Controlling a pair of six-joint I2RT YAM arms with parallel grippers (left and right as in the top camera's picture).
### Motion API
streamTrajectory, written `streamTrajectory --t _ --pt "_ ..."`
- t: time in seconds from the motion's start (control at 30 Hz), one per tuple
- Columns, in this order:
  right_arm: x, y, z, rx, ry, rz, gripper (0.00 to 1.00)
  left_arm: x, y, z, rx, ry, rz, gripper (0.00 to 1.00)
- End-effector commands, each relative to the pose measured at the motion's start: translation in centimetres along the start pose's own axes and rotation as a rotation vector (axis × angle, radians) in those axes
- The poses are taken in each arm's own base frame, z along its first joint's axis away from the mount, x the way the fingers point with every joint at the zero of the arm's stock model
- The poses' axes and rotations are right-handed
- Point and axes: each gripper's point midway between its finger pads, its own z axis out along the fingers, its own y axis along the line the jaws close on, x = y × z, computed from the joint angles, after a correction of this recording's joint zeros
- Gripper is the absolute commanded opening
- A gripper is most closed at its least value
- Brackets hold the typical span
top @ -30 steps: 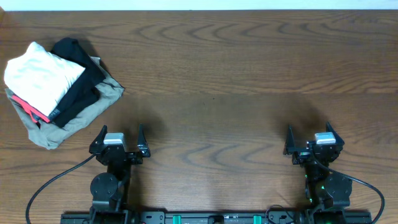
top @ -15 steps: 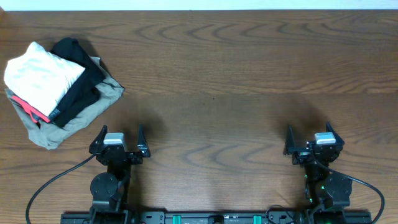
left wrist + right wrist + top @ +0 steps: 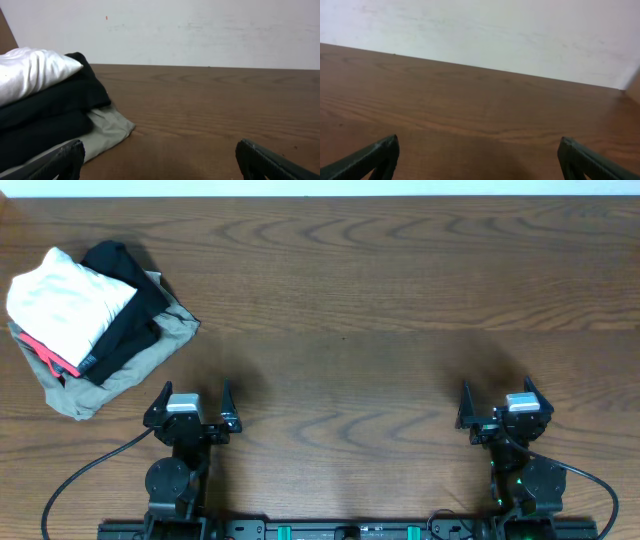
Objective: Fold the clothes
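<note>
The clothes, a white garment (image 3: 62, 298), lie folded on top of a pile at the table's left side and show again in the left wrist view (image 3: 30, 70). My left gripper (image 3: 194, 393) rests near the front edge, to the right of and nearer than the pile. It is open with nothing between its fingers (image 3: 160, 150). My right gripper (image 3: 497, 390) sits at the front right, far from the pile. It is open and empty too, over bare wood (image 3: 479, 145).
Under the white garment lie a black folded garment (image 3: 125, 320) with a red-pink band (image 3: 48, 355) and a tan garment (image 3: 130, 370). The wooden table (image 3: 350, 300) reaches back to a white wall (image 3: 480, 35).
</note>
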Motion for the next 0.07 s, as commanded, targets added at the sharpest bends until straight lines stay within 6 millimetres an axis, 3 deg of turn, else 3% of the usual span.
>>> streamTrajectory --t 0.0,0.03 --pt "0.00 0.19 -0.03 -0.010 -0.002 -0.011 0.99 1.81 0.20 0.12 -0.008 0.052 0.009 0.98" --pt "0.01 0.19 -0.03 -0.010 -0.002 -0.011 0.99 1.81 0.20 0.12 -0.008 0.052 0.009 0.98"
